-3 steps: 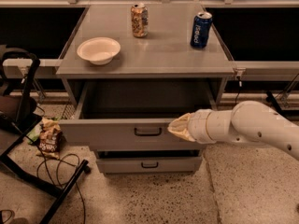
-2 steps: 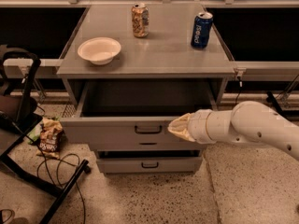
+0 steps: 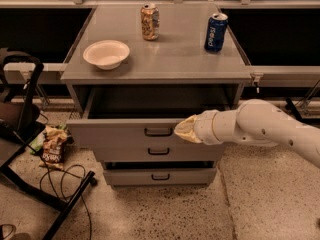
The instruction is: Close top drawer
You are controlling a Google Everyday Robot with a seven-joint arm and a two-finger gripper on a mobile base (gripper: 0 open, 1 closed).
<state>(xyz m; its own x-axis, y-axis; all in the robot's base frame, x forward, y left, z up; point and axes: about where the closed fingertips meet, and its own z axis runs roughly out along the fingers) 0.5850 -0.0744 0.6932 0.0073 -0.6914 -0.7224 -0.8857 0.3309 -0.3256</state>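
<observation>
Standing on a speckled floor (image 3: 165, 209), the grey cabinet (image 3: 240, 86) had a flat metal top carrying a white bowl (image 3: 106, 53) near the left front, a tan can (image 3: 150, 21) at the back and a blue can (image 3: 216, 32) towards the back right, all well apart. Dark windows (image 3: 35, 29) and a pale rail (image 3: 285, 70) ran behind it.

The top drawer (image 3: 120, 133) was pulled out, its dark inside open under the top's front edge and its front panel standing forward of the two lower drawers (image 3: 190, 153). The gripper (image 3: 186, 129), at the end of a white arm (image 3: 260, 129) reaching in from the right, lay at that front panel just right of the black handle (image 3: 158, 132). It was pressed together.

Left of the cabinet stood a black frame (image 3: 25, 109), with a chip bag (image 3: 52, 145) on the floor near the drawer's left corner and a black cable (image 3: 75, 184) looping beside it. Open floor lay in front of the drawers and to the right, under the arm.
</observation>
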